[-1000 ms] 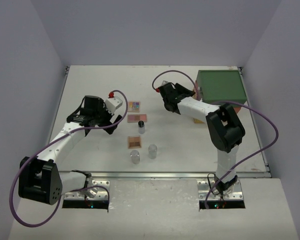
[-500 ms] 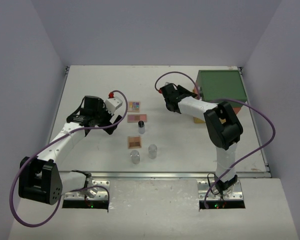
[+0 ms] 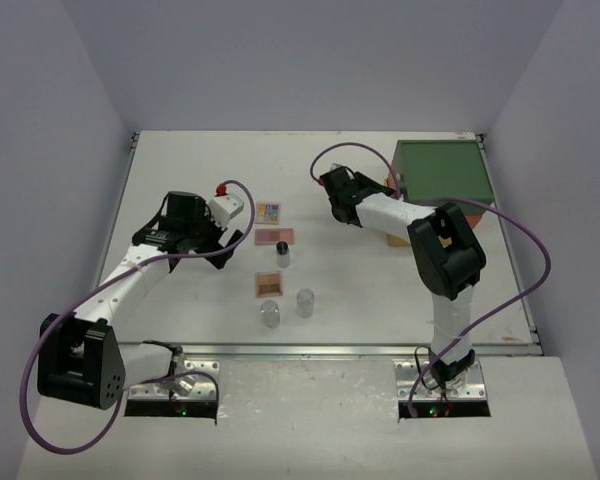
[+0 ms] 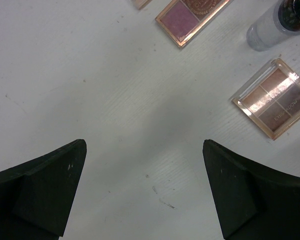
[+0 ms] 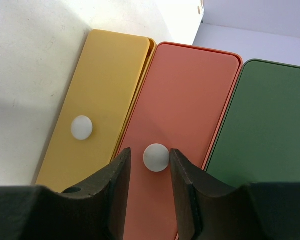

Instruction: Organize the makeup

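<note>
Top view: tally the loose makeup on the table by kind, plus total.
Square palettes: 3
Black-capped bottle: 1
Clear round jars: 2
Total: 6

We see a white bench (image 3: 180, 180) filling the middle of the frame. Near its centre lie a multicoloured palette (image 3: 269, 211) and a pink palette (image 3: 274, 237) just below it, with a black-capped bottle (image 3: 282, 254) standing close under that. Lower still we find a brown palette (image 3: 268, 284), a clear jar (image 3: 270, 315) and a second jar (image 3: 305, 302) beside it. A green-topped box (image 3: 440, 172) stands at the upper right, well apart
</note>
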### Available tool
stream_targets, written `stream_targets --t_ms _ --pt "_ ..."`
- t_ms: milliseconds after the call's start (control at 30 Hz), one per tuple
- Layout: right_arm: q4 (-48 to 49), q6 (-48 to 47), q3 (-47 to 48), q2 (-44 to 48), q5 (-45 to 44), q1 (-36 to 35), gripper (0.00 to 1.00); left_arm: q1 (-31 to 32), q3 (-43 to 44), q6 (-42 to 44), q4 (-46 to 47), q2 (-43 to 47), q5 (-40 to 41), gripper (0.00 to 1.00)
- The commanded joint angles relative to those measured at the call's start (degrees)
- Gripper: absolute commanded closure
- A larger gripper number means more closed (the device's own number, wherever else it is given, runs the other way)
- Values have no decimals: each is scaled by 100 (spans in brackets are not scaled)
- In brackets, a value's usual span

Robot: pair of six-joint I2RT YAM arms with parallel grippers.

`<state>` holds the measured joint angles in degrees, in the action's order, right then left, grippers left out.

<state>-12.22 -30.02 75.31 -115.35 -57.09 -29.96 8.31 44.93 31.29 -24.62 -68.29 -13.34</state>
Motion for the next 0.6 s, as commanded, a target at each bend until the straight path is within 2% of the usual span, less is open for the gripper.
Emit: stream_targets --t_ms 0,333,400,467,567 --pt "103 -11 74 21 -285 95 63 -82 -28 79 177 114 -125 0" --pt "578 -317 -183 -16 -380 143 65 -110 -28 109 186 128 -142 0" --pt "898 -609 -321 10 -434 148 68 -119 -28 123 195 127 -142 0" --pt "1792 -1169 -579 59 -546 148 69 -128 -19 126 206 123 -151 0" --pt "2444 -1652 -884 144 -586 148 69 -130 -19 124 225 123 -147 0"
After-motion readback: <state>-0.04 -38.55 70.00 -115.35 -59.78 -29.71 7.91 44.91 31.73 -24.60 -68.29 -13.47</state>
